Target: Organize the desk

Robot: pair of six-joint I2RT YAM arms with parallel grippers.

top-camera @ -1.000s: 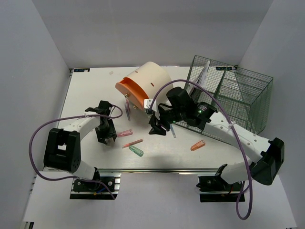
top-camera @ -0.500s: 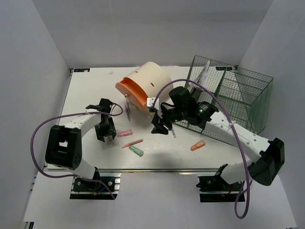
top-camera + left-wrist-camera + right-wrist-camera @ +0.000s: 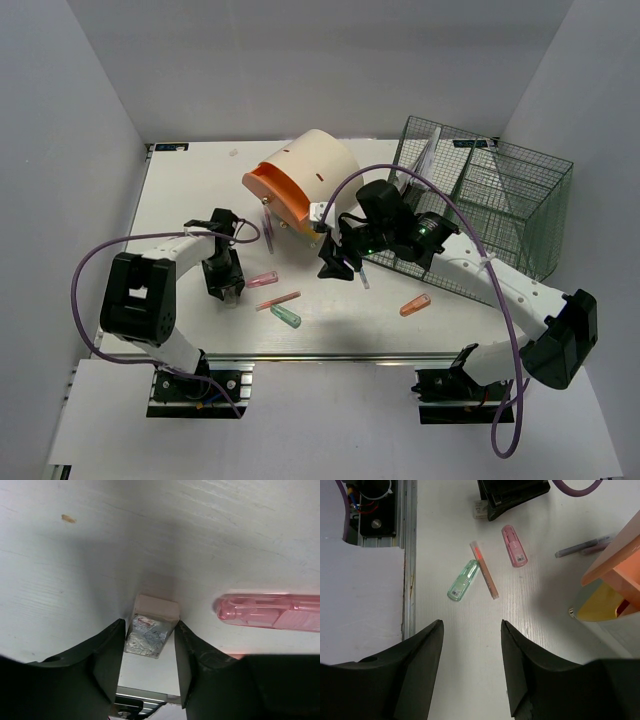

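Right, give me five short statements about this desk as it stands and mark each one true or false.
1. The cream container lies on its side on the desk. True.
2. The right fingers hold the green highlighter. False: nothing is between them, and the green highlighter lies on the desk.
3. A small white block sits between the left fingers. True.
4. The orange highlighter is inside the wire basket. False: it lies on the desk in front of the basket.
5. The pink highlighter lies flat on the desk beside the left fingers. True.
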